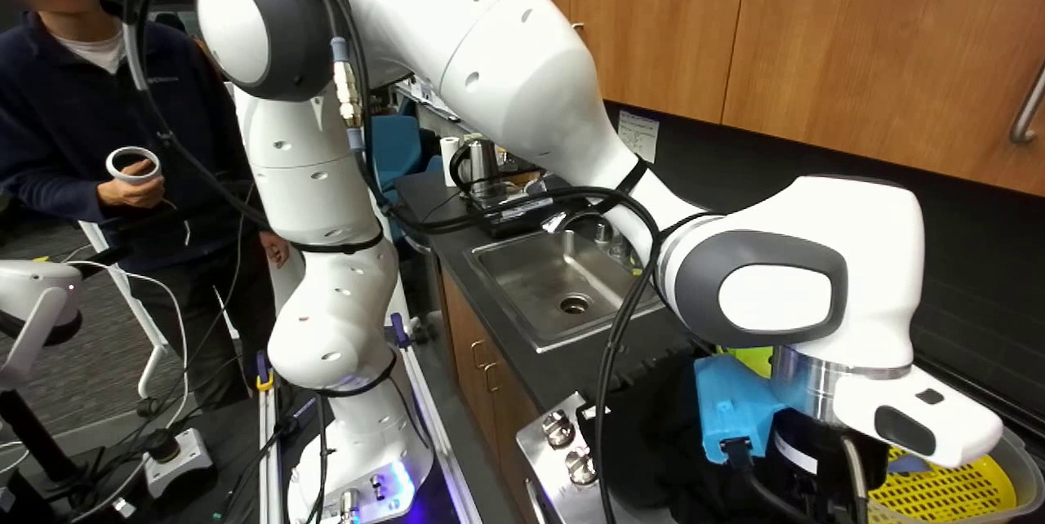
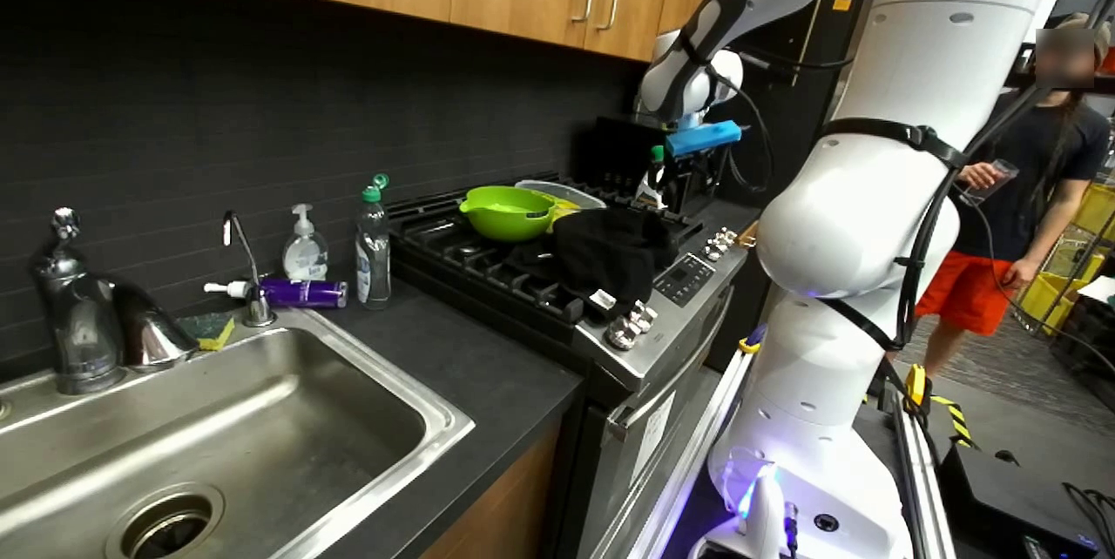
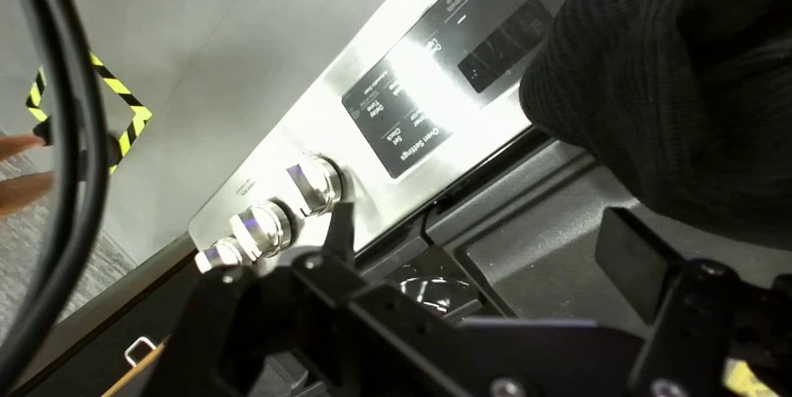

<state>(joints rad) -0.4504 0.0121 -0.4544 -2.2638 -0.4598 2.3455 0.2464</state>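
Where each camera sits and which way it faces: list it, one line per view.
In an exterior view: from above, by the sink, looking toward the gas range; the white arm shows, its top cut off.
In an exterior view: from the range end, looking back toward the sink and a kettle; most of the arm shows.
Wrist view: at the arm's end, looking down past the open claw at control knobs and black ribbed cloth; both fingers show.
Shared by both exterior views: arm, sink and range.
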